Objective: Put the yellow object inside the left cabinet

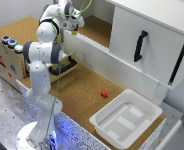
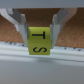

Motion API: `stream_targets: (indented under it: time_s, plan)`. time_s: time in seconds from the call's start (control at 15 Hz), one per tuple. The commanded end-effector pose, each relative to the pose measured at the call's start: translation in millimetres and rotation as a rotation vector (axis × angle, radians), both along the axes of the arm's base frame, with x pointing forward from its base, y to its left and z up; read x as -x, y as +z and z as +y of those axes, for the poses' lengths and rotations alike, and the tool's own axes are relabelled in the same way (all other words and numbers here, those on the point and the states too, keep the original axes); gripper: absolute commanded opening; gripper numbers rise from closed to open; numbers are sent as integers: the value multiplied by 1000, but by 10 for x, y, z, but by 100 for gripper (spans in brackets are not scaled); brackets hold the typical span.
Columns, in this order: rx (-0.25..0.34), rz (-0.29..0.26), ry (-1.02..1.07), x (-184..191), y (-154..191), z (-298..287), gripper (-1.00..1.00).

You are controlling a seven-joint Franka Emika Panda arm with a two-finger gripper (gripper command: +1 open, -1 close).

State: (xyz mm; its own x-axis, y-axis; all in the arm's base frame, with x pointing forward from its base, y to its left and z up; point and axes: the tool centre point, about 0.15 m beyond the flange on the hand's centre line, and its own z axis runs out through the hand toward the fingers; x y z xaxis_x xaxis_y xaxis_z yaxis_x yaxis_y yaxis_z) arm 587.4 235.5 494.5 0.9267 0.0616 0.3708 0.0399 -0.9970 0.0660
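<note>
Wrist view: yellow cube [image 2: 39,42], lettered, is clamped between the fingers of the end effector [image 2: 39,30]. Exterior view: end effector [image 1: 73,29] is held over the cabinet's [image 1: 94,27] front edge; the cork floor lies just beyond, lower.

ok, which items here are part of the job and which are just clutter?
Job:
- yellow object, held in the gripper
- left cabinet, cork floor, open

Lying about:
- red block on the cork counter
- white plastic tub
- plywood box with coloured buttons
- cabinet door with black handle
</note>
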Motion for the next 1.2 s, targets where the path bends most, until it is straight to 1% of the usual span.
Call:
stream_targets:
  time_s: [0.0,0.07,0.13,0.33,0.4,0.53,0.6,0.67,0.73,0.8,0.93,1.13]
  plan:
    - [-64,59,-109,-809,12,-210,-100]
    - [-48,63,-112,-922,19,-245,-100]
    - [-51,62,-123,-1022,30,-289,-100]
    - [-18,77,-127,-1227,7,-392,-100]
    - [-30,84,-134,-1267,-48,-460,-100]
    - [-32,104,-137,-1299,-138,-524,-100]
    - [-17,105,-127,-1310,-165,-515,-100]
    - [-8,107,-126,-1324,-176,-530,100]
    - [8,99,-120,-1326,-184,-521,100]
    - [19,77,-114,-1300,-145,-514,100]
    - [22,39,-109,-1232,-65,-519,100]
    - [20,6,-88,-1035,-8,-485,100]
